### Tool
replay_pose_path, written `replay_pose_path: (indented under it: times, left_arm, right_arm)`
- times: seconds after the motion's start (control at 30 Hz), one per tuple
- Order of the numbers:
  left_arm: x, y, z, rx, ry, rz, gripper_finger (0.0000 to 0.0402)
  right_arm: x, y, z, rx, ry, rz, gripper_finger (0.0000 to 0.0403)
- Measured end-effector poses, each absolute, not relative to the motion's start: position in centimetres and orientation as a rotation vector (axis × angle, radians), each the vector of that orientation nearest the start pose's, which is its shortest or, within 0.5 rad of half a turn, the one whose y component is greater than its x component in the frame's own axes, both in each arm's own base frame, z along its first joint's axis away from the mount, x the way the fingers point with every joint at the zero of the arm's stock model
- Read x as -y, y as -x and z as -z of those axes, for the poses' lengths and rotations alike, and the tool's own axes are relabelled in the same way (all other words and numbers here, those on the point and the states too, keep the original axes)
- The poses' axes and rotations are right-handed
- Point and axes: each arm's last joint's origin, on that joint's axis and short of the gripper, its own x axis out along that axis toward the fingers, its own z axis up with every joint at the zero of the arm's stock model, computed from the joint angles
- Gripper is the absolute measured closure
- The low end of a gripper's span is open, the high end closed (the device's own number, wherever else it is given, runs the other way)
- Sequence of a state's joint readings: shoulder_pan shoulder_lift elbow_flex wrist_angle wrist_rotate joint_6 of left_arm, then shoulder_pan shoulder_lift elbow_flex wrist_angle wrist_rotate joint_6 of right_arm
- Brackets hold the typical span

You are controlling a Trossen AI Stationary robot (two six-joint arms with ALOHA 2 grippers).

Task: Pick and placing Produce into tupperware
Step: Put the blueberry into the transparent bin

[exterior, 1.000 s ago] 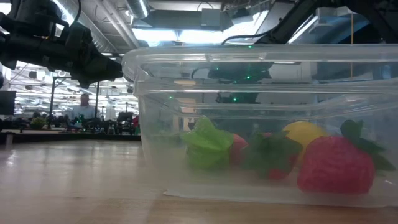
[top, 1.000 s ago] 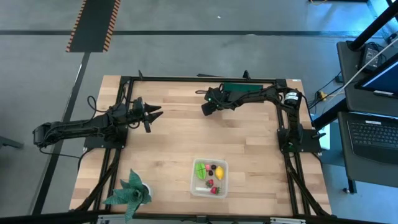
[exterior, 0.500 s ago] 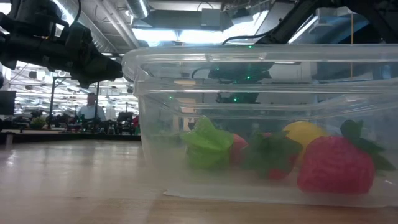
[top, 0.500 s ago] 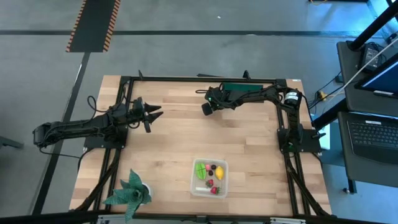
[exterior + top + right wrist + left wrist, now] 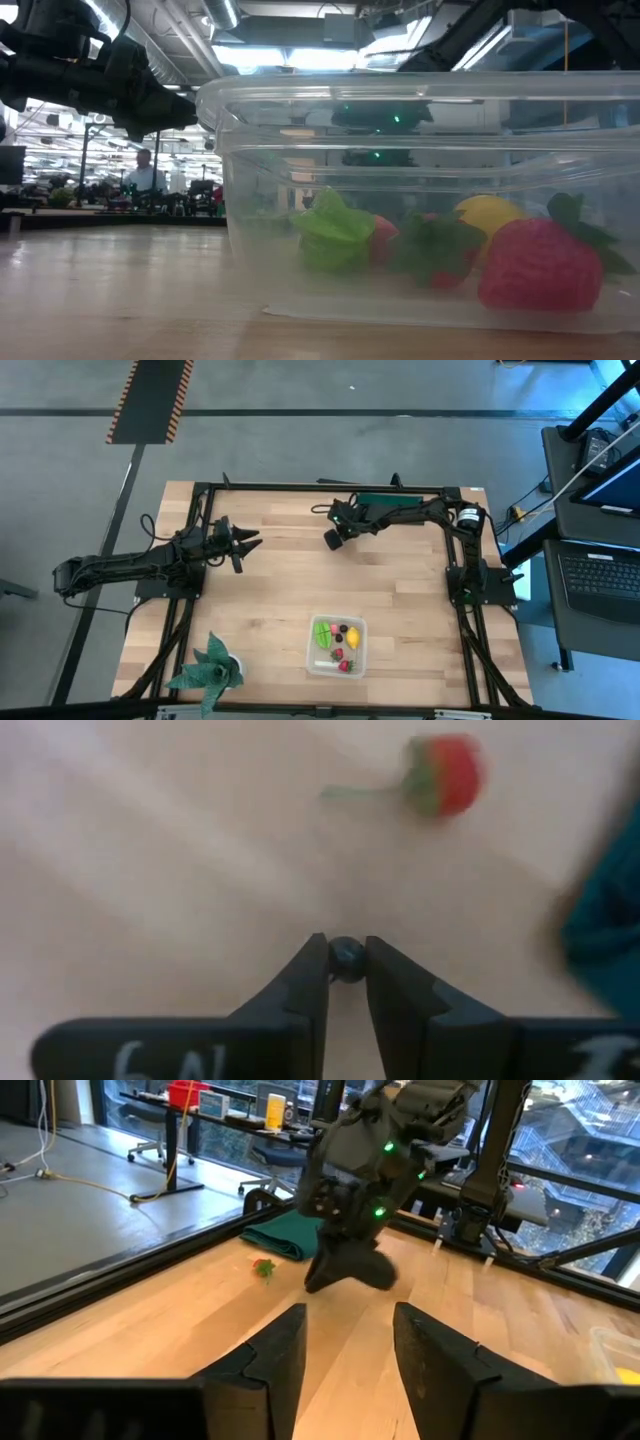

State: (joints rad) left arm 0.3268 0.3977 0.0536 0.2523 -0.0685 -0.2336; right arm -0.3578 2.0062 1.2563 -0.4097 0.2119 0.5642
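Note:
My right gripper (image 5: pixel 328 540) (image 5: pixel 346 960) points steeply down at the far middle of the table, shut on a tiny dark round produce piece (image 5: pixel 346 958). A red berry (image 5: pixel 445 775) (image 5: pixel 264 1267) with a green stem lies loose on the wood just beyond it. The clear tupperware (image 5: pixel 336 645) (image 5: pixel 420 200) stands near the front edge with a green piece, a yellow one, red berries and small dark ones inside. My left gripper (image 5: pixel 250 540) (image 5: pixel 350 1345) waits level at the left, open by a narrow gap, nothing between its fingers. My right gripper pinches the tiny dark piece (image 5: pixel 347 952) between its two fingertips, one on either side of it. The fingers come from above, slanting down. Whether the piece is clear of the wood or still on it, I cannot tell.
A dark green pad (image 5: pixel 385 501) (image 5: pixel 285 1238) lies at the far edge, close behind my right gripper. A teal leafy plant (image 5: pixel 208 670) stands at the front left corner. Bare wood lies between the grippers and the tupperware. A black frame rims the table.
My right gripper has stayed over the same spot while its wrist has turned and tipped a little. In the room behind the table a person has stayed in the low view.

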Motion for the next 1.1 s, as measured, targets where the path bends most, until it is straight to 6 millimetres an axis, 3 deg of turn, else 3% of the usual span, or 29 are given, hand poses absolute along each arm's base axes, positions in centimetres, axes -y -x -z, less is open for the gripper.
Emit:
replay_pose_path:
  times: [0.27,0.37,0.63,0.77,0.9,1.1]
  left_arm:
    - [-4.2,-11.7,-17.1,-0.035,0.269,-0.404,0.0248]
    - [-4.1,-11.7,-17.1,-0.035,0.270,-0.402,0.0248]
    - [-4.2,-11.7,-17.1,-0.033,0.268,-0.403,0.0259]
    - [-4.2,-11.7,-17.1,-0.034,0.268,-0.403,0.0262]
    - [-4.2,-11.7,-17.1,-0.035,0.267,-0.403,0.0259]
    - [-4.1,-11.7,-17.1,-0.037,0.267,-0.404,0.0250]
  right_arm:
    - [12.8,-37.6,-19.9,-1.024,-0.465,0.599,0.0341]
    - [11.5,-37.8,-23.7,-1.024,-0.394,0.491,0.0341]
    - [6.6,-35.2,-34.7,-0.938,-0.210,0.252,0.0341]
    - [3.8,-32.8,-38.5,-0.865,-0.166,0.146,0.0341]
    - [1.0,-30.5,-40.7,-0.806,-0.114,0.045,0.0341]
    - [-2.3,-29.7,-40.5,-0.842,-0.001,-0.088,0.0341]
